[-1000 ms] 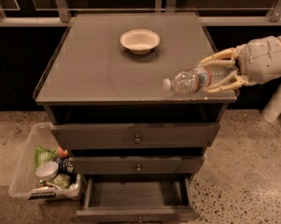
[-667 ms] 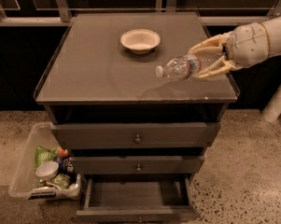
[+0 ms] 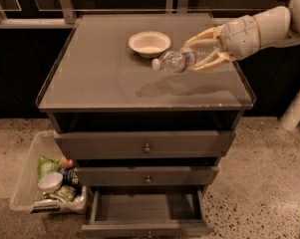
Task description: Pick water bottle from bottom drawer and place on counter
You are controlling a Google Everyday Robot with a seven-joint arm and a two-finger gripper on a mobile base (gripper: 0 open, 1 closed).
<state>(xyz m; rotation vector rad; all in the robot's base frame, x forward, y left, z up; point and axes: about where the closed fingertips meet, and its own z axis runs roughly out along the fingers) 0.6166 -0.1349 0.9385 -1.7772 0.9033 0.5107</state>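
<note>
My gripper (image 3: pixel 195 53) reaches in from the right over the counter (image 3: pixel 99 78) and is shut on the water bottle (image 3: pixel 173 61). The clear ribbed bottle lies sideways in the air, its white cap pointing left, a little above the counter's right middle and casting a shadow below it. The bottom drawer (image 3: pixel 147 214) is pulled open at the foot of the cabinet and looks empty inside.
A cream bowl (image 3: pixel 149 43) sits on the counter just left of the bottle. The two upper drawers (image 3: pixel 147 144) are shut. A clear bin (image 3: pixel 50 180) with snack packets and a small cup stands on the speckled floor at the left.
The gripper has carried the bottle left and further over the counter, from the right front edge toward the bowl.
</note>
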